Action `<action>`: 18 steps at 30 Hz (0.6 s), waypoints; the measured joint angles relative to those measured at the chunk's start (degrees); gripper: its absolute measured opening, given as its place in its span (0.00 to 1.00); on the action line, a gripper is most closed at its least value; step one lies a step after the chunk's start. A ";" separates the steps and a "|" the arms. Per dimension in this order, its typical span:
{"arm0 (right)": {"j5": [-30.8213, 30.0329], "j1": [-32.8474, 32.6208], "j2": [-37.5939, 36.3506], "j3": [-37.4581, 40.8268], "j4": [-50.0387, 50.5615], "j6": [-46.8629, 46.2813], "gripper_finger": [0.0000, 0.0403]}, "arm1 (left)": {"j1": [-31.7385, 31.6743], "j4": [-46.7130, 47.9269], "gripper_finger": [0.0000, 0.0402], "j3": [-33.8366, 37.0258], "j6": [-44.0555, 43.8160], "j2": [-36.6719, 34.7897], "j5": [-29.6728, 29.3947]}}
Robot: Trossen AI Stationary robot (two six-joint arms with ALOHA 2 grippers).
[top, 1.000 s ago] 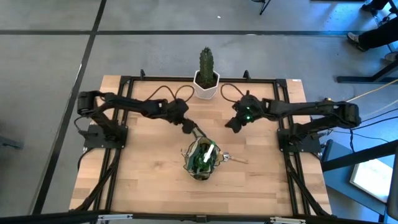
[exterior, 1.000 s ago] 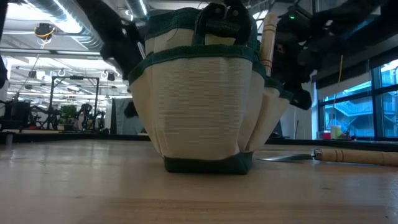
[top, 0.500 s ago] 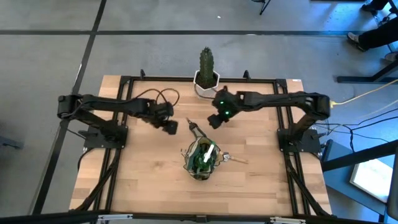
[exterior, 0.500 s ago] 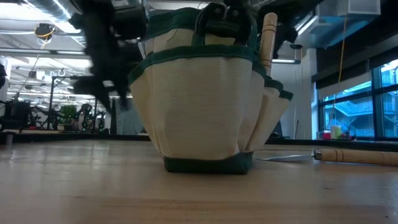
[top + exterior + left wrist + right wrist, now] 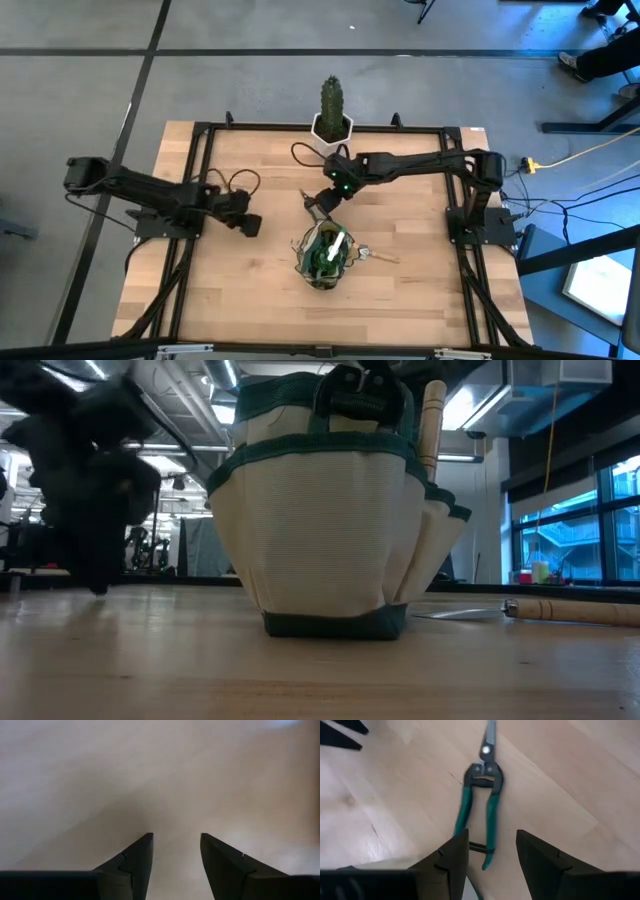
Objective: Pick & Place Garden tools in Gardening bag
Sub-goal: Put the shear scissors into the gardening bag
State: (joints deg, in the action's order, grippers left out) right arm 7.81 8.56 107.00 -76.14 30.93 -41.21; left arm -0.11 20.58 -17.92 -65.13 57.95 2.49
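The tan and green gardening bag (image 5: 325, 255) stands upright near the table's middle, with tools inside and a wooden handle (image 5: 432, 420) sticking up from a side pocket. Pruning shears (image 5: 482, 805) with green handles lie flat on the table just beyond the bag (image 5: 311, 204). My right gripper (image 5: 492, 845) is open over the shears' handle ends, one finger on either side, and shows in the high view (image 5: 328, 196). My left gripper (image 5: 176, 842) is open and empty over bare wood to the left of the bag (image 5: 250, 225).
A wooden-handled metal tool (image 5: 565, 610) lies on the table right of the bag (image 5: 378, 256). A green cactus in a white pot (image 5: 332, 125) stands at the far edge. The nearest strip of the table (image 5: 250, 300) is bare wood.
My left gripper has drawn back from the shears toward the table's left edge and a little nearer. My right gripper has gone toward the left, over to the shears. The shears lie on the table beyond the bag.
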 joint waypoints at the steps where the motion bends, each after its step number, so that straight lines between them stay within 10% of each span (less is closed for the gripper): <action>1: -0.22 -0.20 0.00 0.00 -0.37 0.02 0.42 | 0.51 -1.50 0.39 0.86 -0.70 -2.04 -0.44; 18: 0.55 -1.91 7.92 -2.06 -3.60 4.84 0.42 | 2.16 -13.16 0.39 1.47 10.52 -17.52 -7.65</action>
State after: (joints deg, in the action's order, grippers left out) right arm 8.36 6.65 114.92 -78.20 27.33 -36.37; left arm 2.04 7.43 -16.45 -54.61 40.43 -5.15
